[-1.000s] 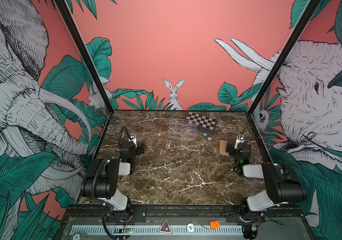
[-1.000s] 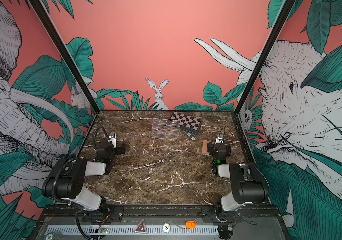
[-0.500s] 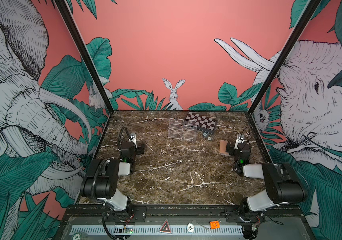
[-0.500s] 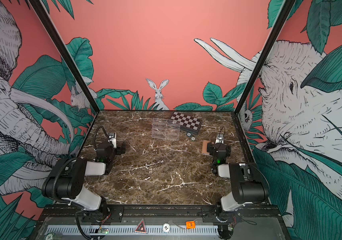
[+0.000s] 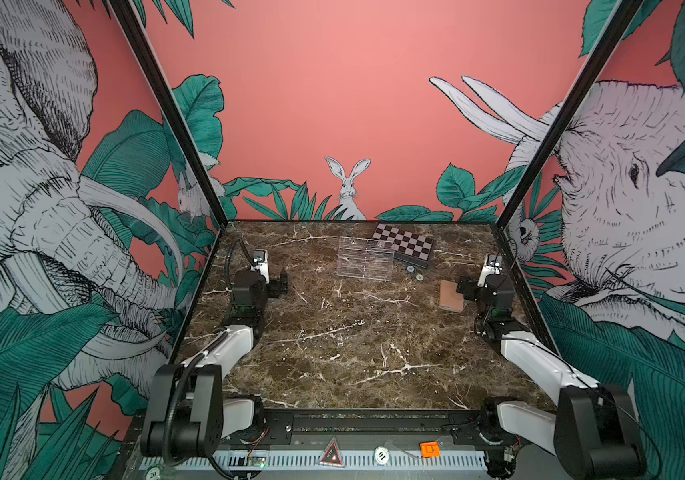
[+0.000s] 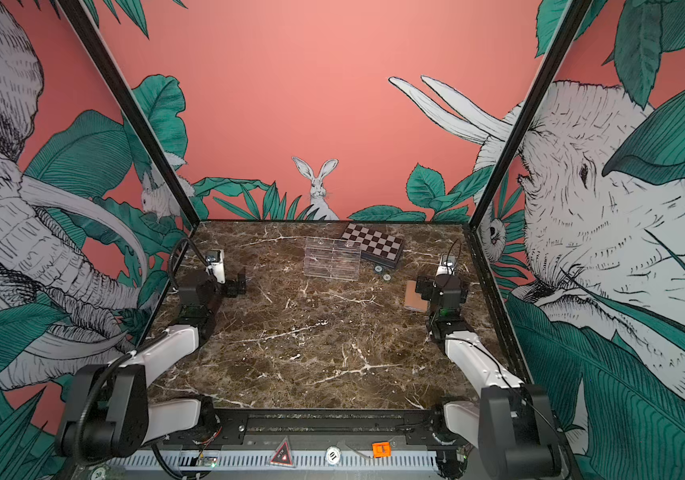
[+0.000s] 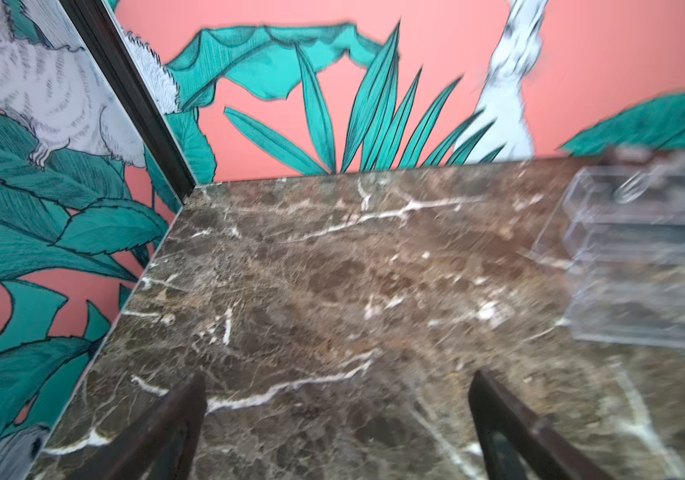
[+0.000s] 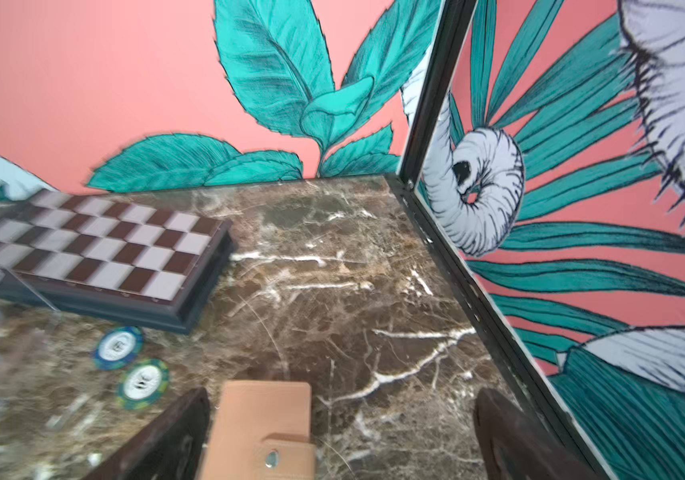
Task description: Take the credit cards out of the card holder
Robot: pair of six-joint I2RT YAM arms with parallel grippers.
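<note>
While the right hand (image 8: 342,395) is spread, the small tan leather-like card holder (image 8: 261,419) is laid closed on the brown marble surface (image 8: 332,291) between its fingers (image 8: 174,432), nearer one; the left hand (image 7: 336,386) is spread too.

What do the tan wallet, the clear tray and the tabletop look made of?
Small tan folded card holder: matte leather or imitation, with a metal snap on its strap. Clear compartment tray: hard transparent plastic, likely acrylic; you see straight through its glossy walls. Brown tabletop: polished marble look with white veins; stone or print, I cannot tell.
</note>
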